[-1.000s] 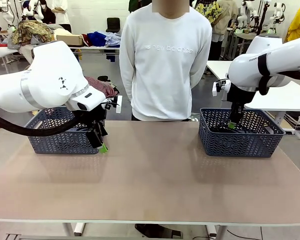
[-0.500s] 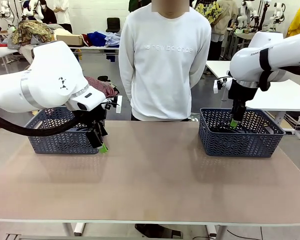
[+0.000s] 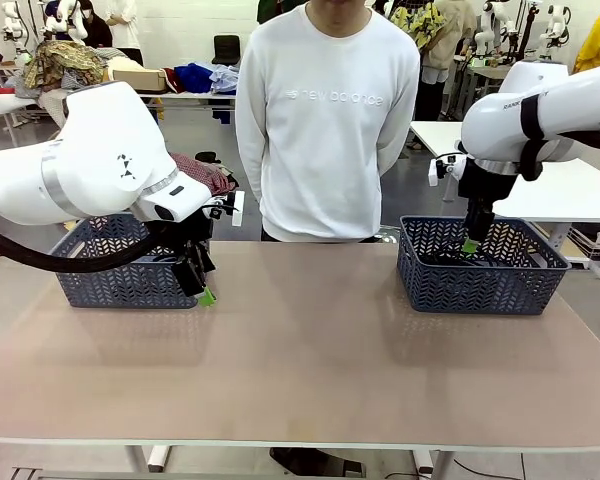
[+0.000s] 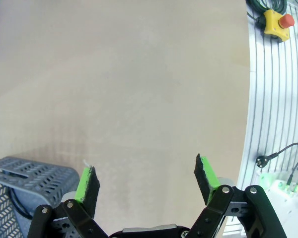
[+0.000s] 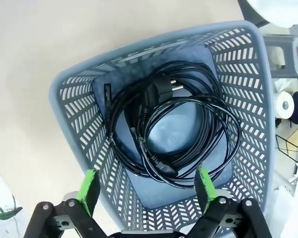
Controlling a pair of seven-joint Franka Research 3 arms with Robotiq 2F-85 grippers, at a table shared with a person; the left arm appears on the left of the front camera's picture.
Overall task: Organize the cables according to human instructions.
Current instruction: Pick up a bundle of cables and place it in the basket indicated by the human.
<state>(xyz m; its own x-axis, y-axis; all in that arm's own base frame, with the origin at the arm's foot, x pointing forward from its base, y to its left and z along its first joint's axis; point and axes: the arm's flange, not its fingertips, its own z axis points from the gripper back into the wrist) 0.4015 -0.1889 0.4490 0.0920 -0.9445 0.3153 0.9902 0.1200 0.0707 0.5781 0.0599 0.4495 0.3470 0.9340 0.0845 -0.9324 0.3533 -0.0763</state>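
Note:
Coiled black cables (image 5: 169, 129) lie in a round bundle on the floor of the right blue-grey basket (image 5: 69, 99), with a plug near the top of the coil. My right gripper (image 5: 146, 181) hangs open just above that basket (image 3: 480, 285), nothing between its green pads; from the front its fingers (image 3: 468, 244) dip toward the basket's inside, where the dark cables (image 3: 442, 258) show. Over by the left basket (image 3: 120, 285), my left gripper (image 3: 205, 293) points down at its right front corner. That gripper (image 4: 146, 173) is open and empty over bare table, beside the basket's corner (image 4: 30, 171).
A person in a white sweatshirt (image 3: 325, 120) stands at the far edge between the baskets, hands out of sight. The tan tabletop (image 3: 300, 350) spreads between the baskets. A yellow stop button (image 4: 275, 24) and plugs lie beyond the table's edge.
My right arm has lifted slightly over the right basket, with its gripper still open. The left arm and the person have stayed put.

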